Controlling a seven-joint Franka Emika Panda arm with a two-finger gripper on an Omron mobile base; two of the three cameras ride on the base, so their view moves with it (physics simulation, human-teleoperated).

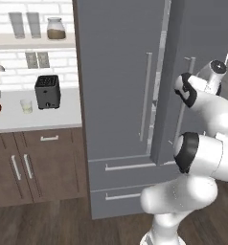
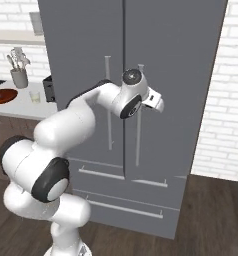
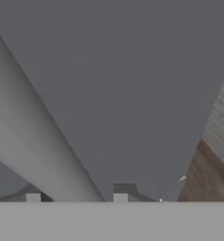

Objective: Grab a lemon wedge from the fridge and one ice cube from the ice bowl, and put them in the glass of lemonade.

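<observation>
The fridge point(image 1: 116, 95) is the tall grey double-door cabinet; its right door point(image 1: 202, 43) stands slightly ajar. My gripper point(image 2: 160, 106) is up against that door. In the hand view my gripper point(image 3: 76, 195) is open, and the door's silver bar handle point(image 3: 34, 141) runs down between its fingertips point(image 3: 121, 194). The glass of lemonade point(image 1: 26, 106) stands on the counter beside the black toaster point(image 1: 48, 91). The reddish-brown ice bowl point(image 2: 3, 95) lies further left on the counter. The lemon wedge is hidden. No ice cube can be made out.
A grey utensil cup point(image 2: 19, 76) stands behind the bowl. Two tall glasses point(image 1: 25, 24) and a jar point(image 1: 55, 28) sit on the wall shelf. Two fridge drawers point(image 1: 125, 179) lie below the doors. A white brick wall point(image 2: 226, 100) rises right of the fridge.
</observation>
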